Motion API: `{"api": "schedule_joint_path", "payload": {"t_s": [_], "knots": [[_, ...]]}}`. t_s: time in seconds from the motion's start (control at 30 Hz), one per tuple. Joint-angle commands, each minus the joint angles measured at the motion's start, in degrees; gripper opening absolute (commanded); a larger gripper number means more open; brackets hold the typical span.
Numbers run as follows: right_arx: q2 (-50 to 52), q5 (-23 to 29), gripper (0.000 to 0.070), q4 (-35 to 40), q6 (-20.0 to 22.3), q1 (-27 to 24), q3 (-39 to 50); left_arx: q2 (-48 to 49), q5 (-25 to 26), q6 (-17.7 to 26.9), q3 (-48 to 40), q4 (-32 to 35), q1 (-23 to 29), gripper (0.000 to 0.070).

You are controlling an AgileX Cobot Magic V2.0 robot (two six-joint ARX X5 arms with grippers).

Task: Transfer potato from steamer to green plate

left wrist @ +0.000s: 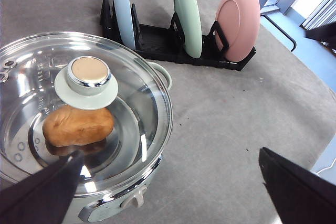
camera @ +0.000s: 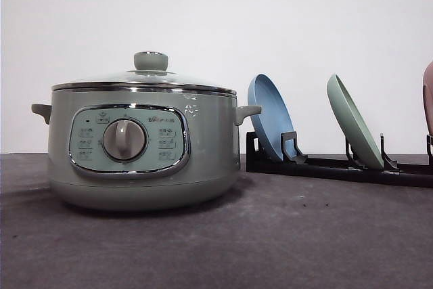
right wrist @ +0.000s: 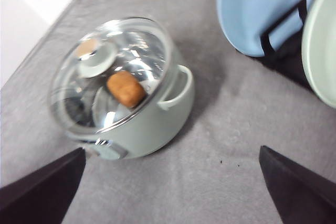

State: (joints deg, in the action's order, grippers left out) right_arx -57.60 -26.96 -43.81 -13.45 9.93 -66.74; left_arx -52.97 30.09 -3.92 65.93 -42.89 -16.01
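Observation:
The steamer [camera: 142, 147] stands on the left of the grey table with its glass lid [left wrist: 79, 103] on. Under the glass, the orange-brown potato [left wrist: 77, 126] lies on the steamer's floor, also visible as the potato [right wrist: 126, 88]. The green plate [camera: 354, 123] stands on edge in a black rack [camera: 325, 166] at the right, and appears as the green plate [left wrist: 188, 17] and green plate [right wrist: 321, 45]. My left gripper [left wrist: 170, 153] hangs open above the steamer's near side, holding nothing. My right gripper [right wrist: 172, 149] is open high above the table, to the steamer's right.
In the same rack stand a blue plate [camera: 270, 116] nearest the steamer and a pink plate [left wrist: 239, 22] at the far end. The lid has a green knob [left wrist: 86, 74]. The table's rounded edge [left wrist: 315, 82] lies beyond the rack. Bare grey tabletop [camera: 304, 235] lies in front of the rack.

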Motion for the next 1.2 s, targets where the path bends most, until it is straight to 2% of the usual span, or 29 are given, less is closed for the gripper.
{"api": "schedule_joint_path", "payload": {"t_s": [0.0, 0.37, 0.5, 0.6, 0.97, 1.03, 1.13, 1.17], "knots": [[-3.41, 0.00, 0.0672, 1.16, -1.55, -0.41, -2.93, -0.63, 0.35, 0.15, 1.20, 0.44, -0.26, 0.0700], [-27.01, 1.92, 0.0672, 1.92, -0.70, -4.15, -19.07, -0.63, 0.35, 0.29, 1.18, 0.39, -0.26, 0.0700], [-34.86, 2.18, 0.0672, 4.57, -1.20, -4.54, -24.17, -0.63, 0.33, 0.66, 1.18, 0.38, -0.26, 0.0700], [-39.37, 4.30, 0.0672, 5.79, -1.57, -4.57, -27.14, -0.63, 0.35, 0.74, 1.18, 0.32, -0.26, 0.0700], [-46.92, 8.62, 0.0669, 13.03, -2.65, -4.65, -28.70, -0.66, 0.35, 1.63, 1.18, -1.23, -0.26, 0.0700], [-47.49, 8.92, 0.0639, 13.98, -2.65, -4.82, -28.70, -0.66, 0.33, 1.78, 1.18, -1.54, -0.26, 0.0700], [-48.13, 9.25, 0.0536, 14.54, -2.65, -4.98, -28.70, -0.66, 0.34, 1.79, 1.18, -1.77, -0.26, 0.0700], [-48.46, 9.35, 0.0524, 14.68, -2.65, -5.11, -28.70, -0.66, 0.33, 1.79, 1.18, -1.83, -0.26, 0.0700]]}}
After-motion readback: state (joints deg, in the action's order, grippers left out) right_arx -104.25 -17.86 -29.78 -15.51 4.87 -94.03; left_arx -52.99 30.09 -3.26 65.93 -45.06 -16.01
